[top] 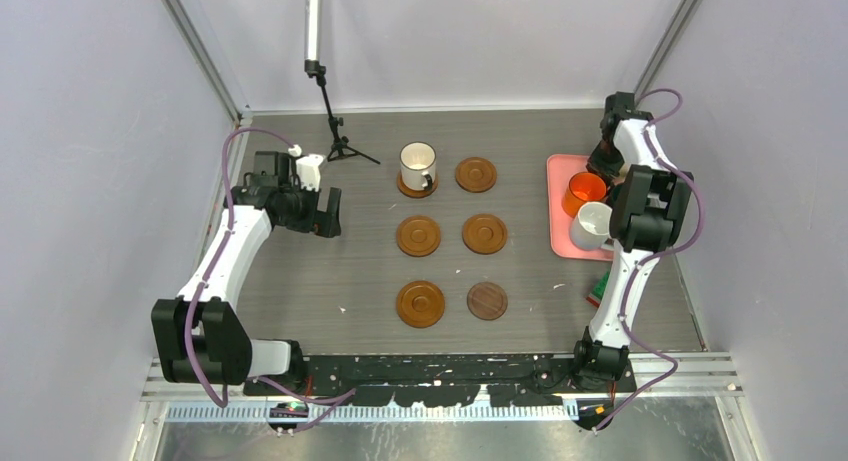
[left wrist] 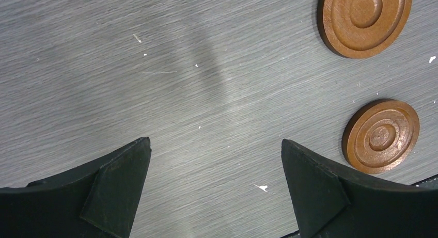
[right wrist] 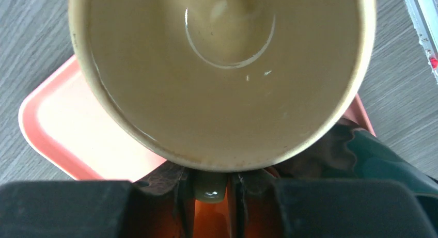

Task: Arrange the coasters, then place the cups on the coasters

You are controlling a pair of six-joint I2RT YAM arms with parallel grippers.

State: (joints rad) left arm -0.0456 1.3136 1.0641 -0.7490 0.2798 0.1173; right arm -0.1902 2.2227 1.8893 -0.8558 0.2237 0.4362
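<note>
Six coasters lie in two columns on the table: reddish-brown ones (top: 476, 174) (top: 418, 235) (top: 484, 233) (top: 420, 304), a darker flat one (top: 487, 301), and one under a white cup (top: 417, 165) at the back left. An orange cup (top: 585, 189) and a second white cup (top: 592, 224) stand on the pink tray (top: 556, 171). In the right wrist view my right gripper (right wrist: 209, 184) is shut on the handle of a beige cup (right wrist: 222, 67) over the tray (right wrist: 67, 129). My left gripper (left wrist: 216, 145) hangs open over bare table, left of two coasters (left wrist: 366, 18) (left wrist: 382, 136).
A black tripod stand (top: 335, 131) rises at the back of the table, left of the coasters. A dark green shape (right wrist: 382, 160) lies just right of the beige cup. My right arm (top: 650, 206) covers the tray's right side. Small coloured bits (top: 598, 291) lie by the right arm's base.
</note>
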